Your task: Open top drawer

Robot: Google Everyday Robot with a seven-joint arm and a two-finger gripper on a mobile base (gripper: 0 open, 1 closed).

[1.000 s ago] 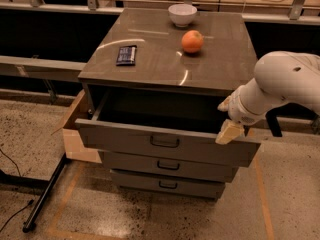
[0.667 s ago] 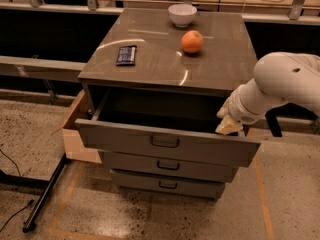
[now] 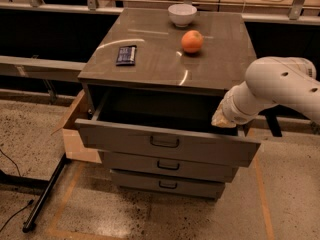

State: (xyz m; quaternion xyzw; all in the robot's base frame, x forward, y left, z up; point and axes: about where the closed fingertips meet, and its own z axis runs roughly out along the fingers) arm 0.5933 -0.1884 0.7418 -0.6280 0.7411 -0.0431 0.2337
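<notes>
The top drawer (image 3: 120, 140) of the grey metal cabinet stands pulled out toward me, its dark bar handle (image 3: 164, 142) centred on the front and its deep tray open and dark inside. My gripper (image 3: 223, 118) hangs from the white arm at the drawer's right rear, just above the drawer's right side wall and under the cabinet top's front edge. Only its pale tip shows.
On the cabinet top (image 3: 150, 64) lie an orange (image 3: 192, 41), a white bowl (image 3: 182, 14) and a dark flat packet (image 3: 126, 54). Two shorter drawers (image 3: 167, 165) sit shut below. A cardboard box (image 3: 74, 134) stands at the cabinet's left; a black bar (image 3: 45, 194) lies on the floor.
My gripper has shut just behind the drawer front's top right edge and drawn back toward the cabinet opening. The drawer stays pulled out as before.
</notes>
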